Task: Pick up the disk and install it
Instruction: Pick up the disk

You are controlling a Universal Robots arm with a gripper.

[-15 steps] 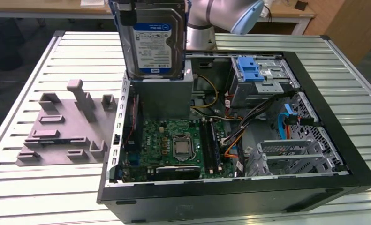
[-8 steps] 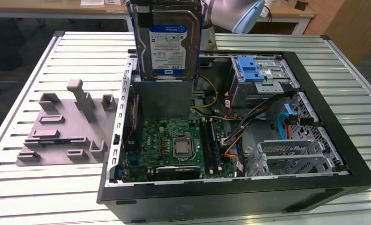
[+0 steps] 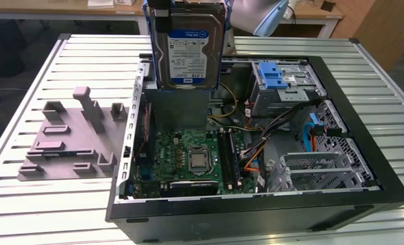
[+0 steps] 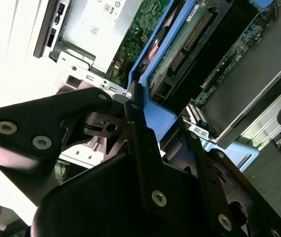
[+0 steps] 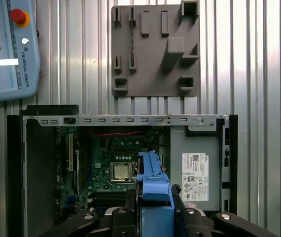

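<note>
The black near wall of the open computer case lay closest, the case resting on its side on the slatted metal surface. Just inside sat the green motherboard with its bare processor. Toward the exterior view's right, a tangle of black, orange and yellow cables crossed the case floor. Outside the case, on the exterior view's left, a grey fixture plate with upright pegs rested on the surface.

Farther in stood the grey power supply. The disk hung in the air above it, on edge, with its label facing the exterior camera. The fingers were closed from both sides on the disk and the blue carrier framing it, and no gap showed in the hold. Farthest, at the back corner of the case, was the metal drive cage with its blue latch, well apart from the disk.

The hold appeared to reach over the disk itself, near one end, with most of the disk's weight hanging below it. The carrier might therefore flex or creep in the grip and let the disk tilt. A tilted disk would probably bind on the cage's edges rather than slide in. Brought down off line, it could also snag the cables or strike the motherboard.
</note>
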